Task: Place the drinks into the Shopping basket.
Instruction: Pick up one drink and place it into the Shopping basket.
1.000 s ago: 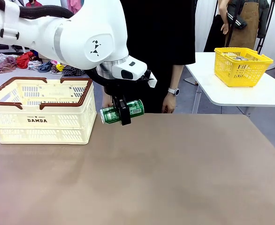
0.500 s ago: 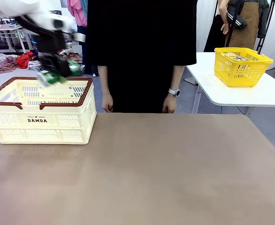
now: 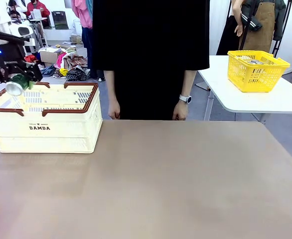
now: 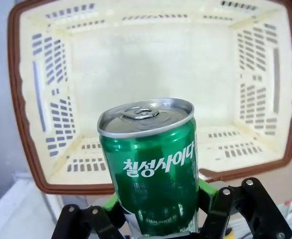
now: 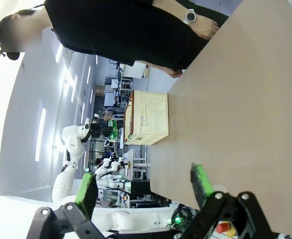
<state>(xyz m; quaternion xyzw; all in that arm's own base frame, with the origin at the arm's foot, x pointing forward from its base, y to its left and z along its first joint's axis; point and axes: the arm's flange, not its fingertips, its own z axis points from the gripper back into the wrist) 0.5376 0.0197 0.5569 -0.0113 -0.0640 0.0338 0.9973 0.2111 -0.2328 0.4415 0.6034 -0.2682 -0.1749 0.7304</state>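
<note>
Left gripper (image 4: 157,206) is clamping the green can (image 4: 148,159), having swung from mid-table to over the far-left side of the Shopping basket (image 3: 61,135). Release is looking due.

Left wrist view: the green can (image 4: 148,164) runs off the bottom edge, base lost between the pads of my left hand (image 4: 158,201). From the front, that hand hides most of it, and the label's too tiny to read.

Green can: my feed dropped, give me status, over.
Left claw shut on green can, above the cream basket. Right claw open, empty. No obstruction seen.
</note>
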